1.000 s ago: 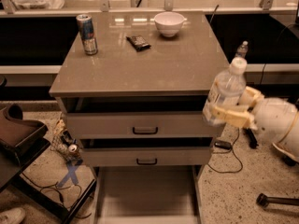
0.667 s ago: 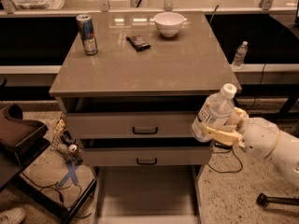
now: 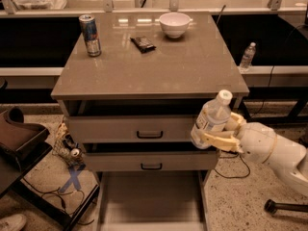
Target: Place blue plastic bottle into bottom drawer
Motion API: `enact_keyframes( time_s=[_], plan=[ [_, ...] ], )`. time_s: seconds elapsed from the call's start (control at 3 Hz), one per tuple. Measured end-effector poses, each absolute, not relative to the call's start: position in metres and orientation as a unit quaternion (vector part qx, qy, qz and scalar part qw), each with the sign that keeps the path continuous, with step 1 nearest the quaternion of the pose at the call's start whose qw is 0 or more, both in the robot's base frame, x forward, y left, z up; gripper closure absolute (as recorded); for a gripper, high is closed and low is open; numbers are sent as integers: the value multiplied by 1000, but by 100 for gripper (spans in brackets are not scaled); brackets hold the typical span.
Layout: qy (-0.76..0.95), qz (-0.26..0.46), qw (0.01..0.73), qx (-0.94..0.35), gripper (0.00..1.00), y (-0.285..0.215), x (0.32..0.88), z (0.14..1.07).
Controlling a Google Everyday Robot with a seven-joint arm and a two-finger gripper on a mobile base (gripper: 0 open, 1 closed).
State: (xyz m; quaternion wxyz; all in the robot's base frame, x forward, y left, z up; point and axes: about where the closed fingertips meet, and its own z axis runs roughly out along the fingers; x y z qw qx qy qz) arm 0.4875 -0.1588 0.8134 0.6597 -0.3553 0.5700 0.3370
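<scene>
The blue plastic bottle [image 3: 211,121], clear with a white cap and pale label, is held tilted in my gripper [image 3: 222,134] at the cabinet's front right corner, level with the two upper drawers. The gripper's cream fingers [image 3: 219,140] are shut around the bottle's lower body; my white arm comes in from the right. The bottom drawer [image 3: 150,196] is pulled open below, showing its plain grey floor, down and to the left of the bottle.
On the cabinet top [image 3: 149,64] stand a blue-and-silver can [image 3: 90,35], a dark snack packet [image 3: 143,43] and a white bowl [image 3: 174,24]. A small bottle [image 3: 247,56] stands on the back right ledge. A dark chair [image 3: 19,138] and floor clutter [image 3: 67,148] are at left.
My gripper has carried the bottle down and to the left, from beside the cabinet top's right edge to the front of the upper drawers.
</scene>
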Motion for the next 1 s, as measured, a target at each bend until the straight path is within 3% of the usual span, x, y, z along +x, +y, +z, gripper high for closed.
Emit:
enact_keyframes(
  time_s=[1.0],
  plan=[
    [519, 370, 604, -478, 100, -32, 456, 602]
  ],
)
